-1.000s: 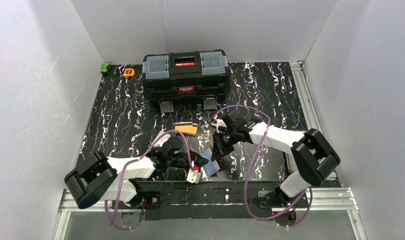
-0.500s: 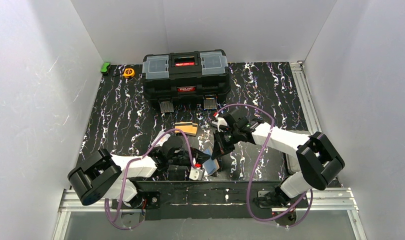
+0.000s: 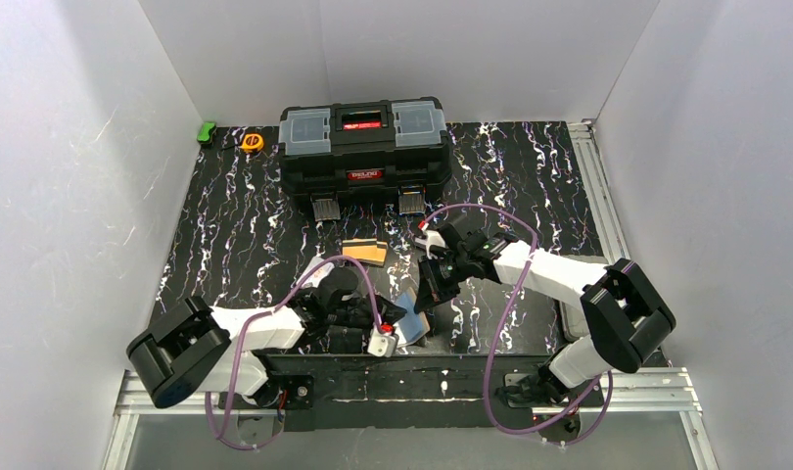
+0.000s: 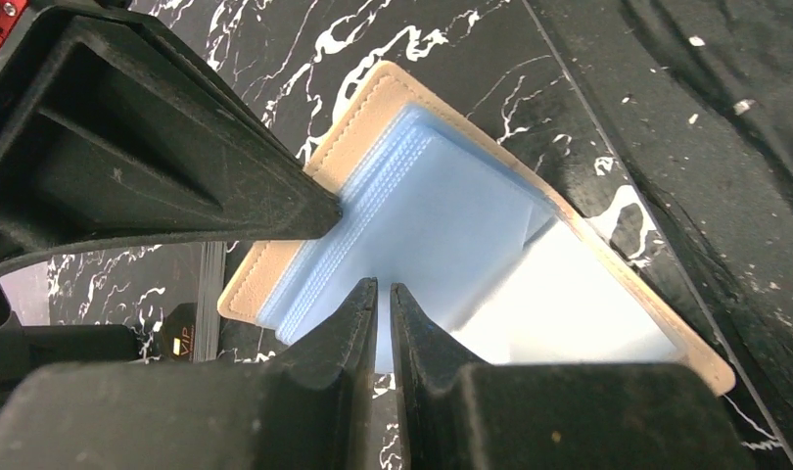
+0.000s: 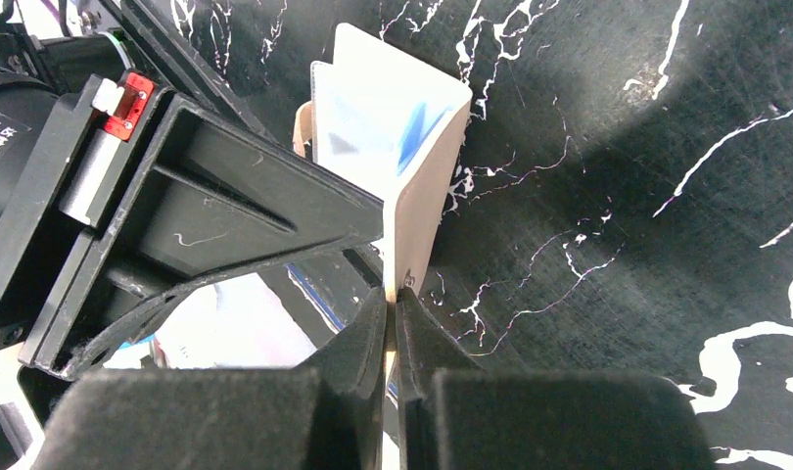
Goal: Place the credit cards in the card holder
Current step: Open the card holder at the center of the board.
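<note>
The beige card holder [image 3: 413, 320] is open near the table's front edge, with bluish clear pockets showing inside [image 4: 442, 211]. My left gripper [image 4: 384, 286] is nearly shut and empty, its tips over a clear plastic pocket sheet of the holder. My right gripper [image 5: 391, 294] is shut on the edge of the holder's beige cover flap [image 5: 420, 220] and holds it upright. The two grippers meet at the holder in the top view, the left [image 3: 395, 321] and the right [image 3: 428, 292]. The credit cards [image 3: 364, 252], tan-orange with a dark stripe, lie on the table behind the holder, apart from both grippers.
A big black toolbox [image 3: 363, 147] stands at the back middle. A yellow tape measure [image 3: 252, 142] and a small green thing [image 3: 208, 131] lie at the back left. A small dark thing marked VIP [image 4: 182, 338] shows past the holder in the left wrist view.
Both grippers stay at the card holder. The left arm has shifted slightly and the holder has barely moved.
</note>
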Action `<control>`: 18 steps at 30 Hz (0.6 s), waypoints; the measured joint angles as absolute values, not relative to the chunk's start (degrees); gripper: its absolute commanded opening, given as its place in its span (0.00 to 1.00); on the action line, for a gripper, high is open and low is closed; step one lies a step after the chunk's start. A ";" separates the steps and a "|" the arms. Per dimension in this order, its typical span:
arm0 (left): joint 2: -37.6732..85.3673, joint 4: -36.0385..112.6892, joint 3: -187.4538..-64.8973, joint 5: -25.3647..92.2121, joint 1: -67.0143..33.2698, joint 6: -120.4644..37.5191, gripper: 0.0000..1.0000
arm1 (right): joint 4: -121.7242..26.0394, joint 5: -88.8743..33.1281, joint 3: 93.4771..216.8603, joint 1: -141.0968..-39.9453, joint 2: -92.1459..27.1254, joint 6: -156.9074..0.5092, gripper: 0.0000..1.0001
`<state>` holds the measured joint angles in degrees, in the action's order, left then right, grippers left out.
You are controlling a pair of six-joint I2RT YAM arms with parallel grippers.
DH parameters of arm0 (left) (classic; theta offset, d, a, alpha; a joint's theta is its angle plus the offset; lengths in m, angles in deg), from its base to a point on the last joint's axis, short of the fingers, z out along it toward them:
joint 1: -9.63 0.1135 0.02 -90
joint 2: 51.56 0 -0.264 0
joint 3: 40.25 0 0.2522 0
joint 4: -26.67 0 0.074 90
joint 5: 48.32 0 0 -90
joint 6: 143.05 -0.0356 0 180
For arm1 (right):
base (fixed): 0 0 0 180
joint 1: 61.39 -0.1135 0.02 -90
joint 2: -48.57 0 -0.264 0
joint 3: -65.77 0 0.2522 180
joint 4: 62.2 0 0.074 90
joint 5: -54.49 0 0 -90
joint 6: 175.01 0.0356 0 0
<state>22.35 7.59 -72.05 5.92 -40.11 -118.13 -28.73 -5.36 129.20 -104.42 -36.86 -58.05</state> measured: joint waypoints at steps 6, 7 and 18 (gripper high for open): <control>19.99 12.40 -72.05 5.72 -40.11 -119.51 0.10 | -28.95 -5.49 128.00 -104.42 -36.90 -58.18 0.12; 19.97 12.99 -72.05 5.70 -40.11 -119.71 0.10 | -28.97 -5.54 127.78 -104.42 -36.90 -58.18 0.12; 18.09 14.34 -72.57 9.28 -39.74 -115.44 0.10 | -28.95 -6.00 127.30 -104.42 -36.86 -58.32 0.31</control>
<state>18.09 14.34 -72.57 9.28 -39.74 -115.44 -28.95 -6.00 127.30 -104.42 -36.86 -58.32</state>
